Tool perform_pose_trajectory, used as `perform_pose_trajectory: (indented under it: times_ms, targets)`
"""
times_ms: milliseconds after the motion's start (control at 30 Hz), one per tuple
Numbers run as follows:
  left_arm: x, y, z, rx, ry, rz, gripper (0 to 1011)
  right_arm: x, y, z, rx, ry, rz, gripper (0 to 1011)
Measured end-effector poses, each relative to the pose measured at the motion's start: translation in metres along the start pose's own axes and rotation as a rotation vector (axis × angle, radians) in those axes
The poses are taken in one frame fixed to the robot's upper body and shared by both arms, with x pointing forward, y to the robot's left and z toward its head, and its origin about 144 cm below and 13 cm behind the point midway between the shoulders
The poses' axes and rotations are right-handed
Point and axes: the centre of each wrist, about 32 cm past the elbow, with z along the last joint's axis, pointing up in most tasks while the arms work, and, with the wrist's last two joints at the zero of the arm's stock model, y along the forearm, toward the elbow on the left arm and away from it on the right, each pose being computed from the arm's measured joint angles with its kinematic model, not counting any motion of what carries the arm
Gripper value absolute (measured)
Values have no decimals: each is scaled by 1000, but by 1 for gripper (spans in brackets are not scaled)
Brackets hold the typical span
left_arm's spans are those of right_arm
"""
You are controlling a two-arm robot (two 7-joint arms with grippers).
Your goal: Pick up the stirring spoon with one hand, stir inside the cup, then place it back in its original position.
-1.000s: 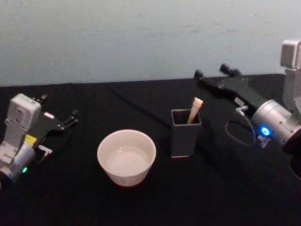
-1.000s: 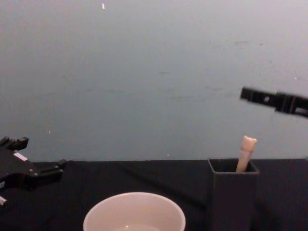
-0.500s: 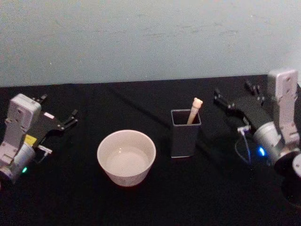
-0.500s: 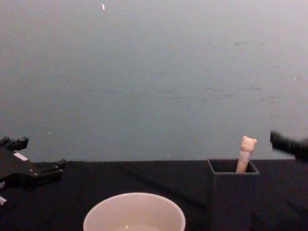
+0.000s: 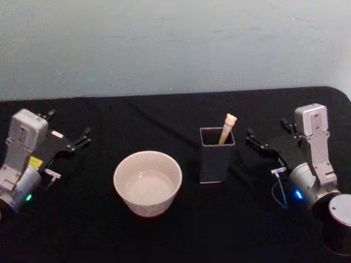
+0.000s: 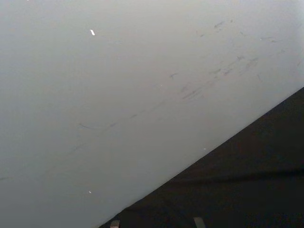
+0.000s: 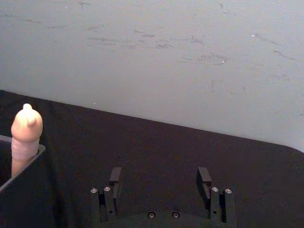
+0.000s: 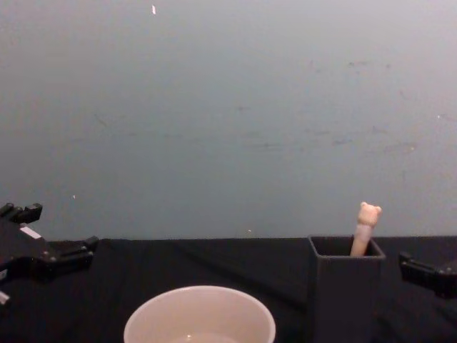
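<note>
The stirring spoon [image 5: 226, 129] stands in a dark grey holder box [image 5: 216, 160], its pale handle and bear head sticking out of the top [image 8: 365, 227] [image 7: 24, 135]. Left of the holder sits the wide cream-white cup [image 5: 147, 182] [image 8: 200, 314]. My right gripper [image 5: 267, 131] is low over the table just right of the holder, open and holding nothing; its fingers [image 7: 115, 175] stand wide apart, and one of them comes in at the chest view's right edge [image 8: 423, 271]. My left gripper [image 5: 68, 124] [image 8: 58, 227] rests open at the far left, well away from the cup.
Everything stands on a black cloth table [image 5: 181, 235] in front of a plain pale wall [image 5: 175, 44]. The holder box [image 8: 344, 286] is about a hand's width right of the cup. Open cloth lies in front of both and behind them.
My right arm has come down and drawn back from high behind the holder to a low spot on its right. The left arm, cup and spoon have not moved.
</note>
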Motion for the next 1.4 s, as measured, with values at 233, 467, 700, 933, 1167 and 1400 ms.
perform_pose_trajectory:
  times_ms: [233, 467, 700, 933, 1167, 1400]
  targets:
    - [0, 0, 0, 0, 0, 0, 1001, 0, -1, 0, 2, -2, 1, 1000]
    - [0, 0, 0, 0, 0, 0, 1001, 0, -1, 0, 3, -4, 2, 1000]
    - [0, 0, 0, 0, 0, 0, 1001, 0, -1, 0, 4, -5, 2, 1000]
    - [0, 0, 0, 0, 0, 0, 1002, 0, -1, 0, 4, -6, 2, 1000]
    - [0, 0, 0, 0, 0, 0, 1001, 0, -1, 1, 5, -6, 1, 1000]
    - [0, 0, 0, 0, 0, 0, 1001, 0, -1, 1, 5, -6, 1, 1000]
